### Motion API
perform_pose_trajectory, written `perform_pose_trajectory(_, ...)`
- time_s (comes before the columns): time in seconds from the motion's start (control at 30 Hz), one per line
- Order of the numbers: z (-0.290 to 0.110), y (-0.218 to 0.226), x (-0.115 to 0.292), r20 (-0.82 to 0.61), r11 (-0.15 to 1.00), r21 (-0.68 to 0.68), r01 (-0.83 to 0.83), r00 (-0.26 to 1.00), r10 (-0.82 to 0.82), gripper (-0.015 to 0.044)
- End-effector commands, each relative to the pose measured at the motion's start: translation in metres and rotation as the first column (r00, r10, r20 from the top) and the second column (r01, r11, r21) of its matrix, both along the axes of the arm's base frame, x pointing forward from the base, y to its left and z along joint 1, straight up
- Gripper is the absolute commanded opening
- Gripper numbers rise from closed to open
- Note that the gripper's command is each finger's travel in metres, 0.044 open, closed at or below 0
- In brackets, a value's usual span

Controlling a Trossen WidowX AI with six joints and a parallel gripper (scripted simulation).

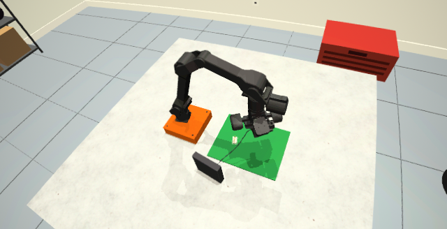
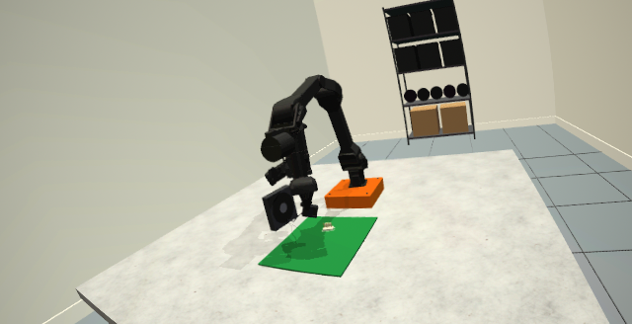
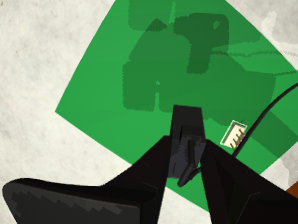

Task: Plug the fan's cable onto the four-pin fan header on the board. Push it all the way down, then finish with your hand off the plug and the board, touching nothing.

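Gripper point(image 3: 189, 152) is clamped on the plug point(image 3: 186, 137) above the board point(image 3: 113, 90) | 4-pin header point(image 3: 233, 136) is just beside | misalignment risked: cable point(image 3: 269, 111) drag, pins could be missed

Bright, even light; soft shadows; wrist pic maybe blurry.

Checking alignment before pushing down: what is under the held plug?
In the wrist view, bare green board shows beyond the plug; the header sits off to its right. The plug hides the spot directly beneath.
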State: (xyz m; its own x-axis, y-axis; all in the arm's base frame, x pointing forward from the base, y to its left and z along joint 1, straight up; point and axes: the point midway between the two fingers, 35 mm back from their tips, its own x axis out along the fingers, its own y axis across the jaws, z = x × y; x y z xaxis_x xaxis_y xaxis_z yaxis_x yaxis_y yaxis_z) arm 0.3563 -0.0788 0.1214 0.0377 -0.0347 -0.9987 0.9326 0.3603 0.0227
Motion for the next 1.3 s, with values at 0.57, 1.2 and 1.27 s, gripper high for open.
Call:
perform_pose_trajectory(0.57, -0.027, -0.002, 0.01, 0.022, 0.967, -0.251, -0.047, 0.998, 0.055, 0.0)
perform_pose_trajectory(1.2, -0.041, -0.002, 0.017, 0.067, 0.883, -0.466, -0.048, 0.994, 0.09, 0.0)
perform_pose_trajectory(1.27, -0.042, -0.002, 0.018, 0.073, 0.872, -0.487, -0.046, 0.993, 0.093, 0.0)
